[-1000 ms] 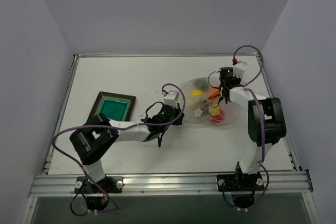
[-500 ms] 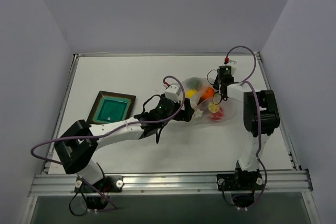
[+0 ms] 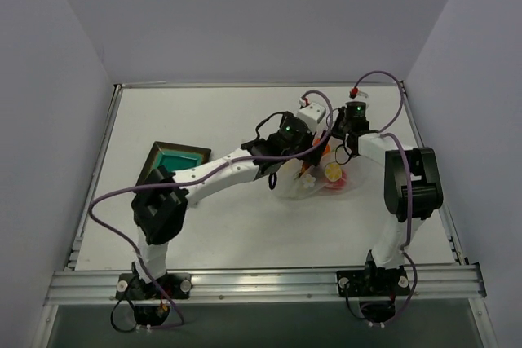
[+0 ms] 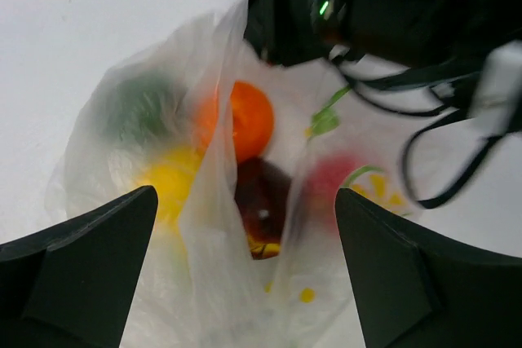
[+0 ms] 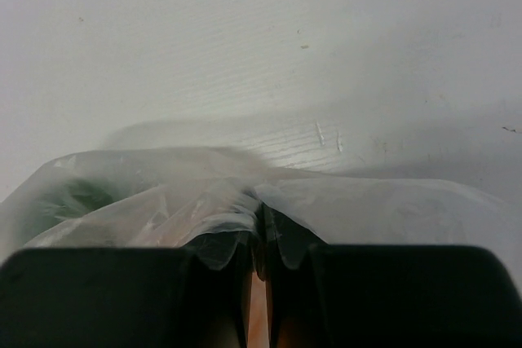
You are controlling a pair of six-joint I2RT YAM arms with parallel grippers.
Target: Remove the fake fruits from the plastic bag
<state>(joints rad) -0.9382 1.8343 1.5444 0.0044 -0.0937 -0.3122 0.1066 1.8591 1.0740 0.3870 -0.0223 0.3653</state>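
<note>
Probably the plastic bag (image 4: 204,226) is limp and slippery: the right gripper (image 5: 259,275) pinches its film between closed jaws, and the left gripper (image 4: 245,201) has its jaws wide over the light, glossy fake fruits (image 4: 251,118).

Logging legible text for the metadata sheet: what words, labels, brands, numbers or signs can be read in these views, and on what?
No readable text in any view.
The plastic bag: only citrus-slice and leaf prints, no lettering.
The green indicator light: a plain lamp; the picture there is blurred and no label can be read beside it.
The tray: no markings visible.
</note>
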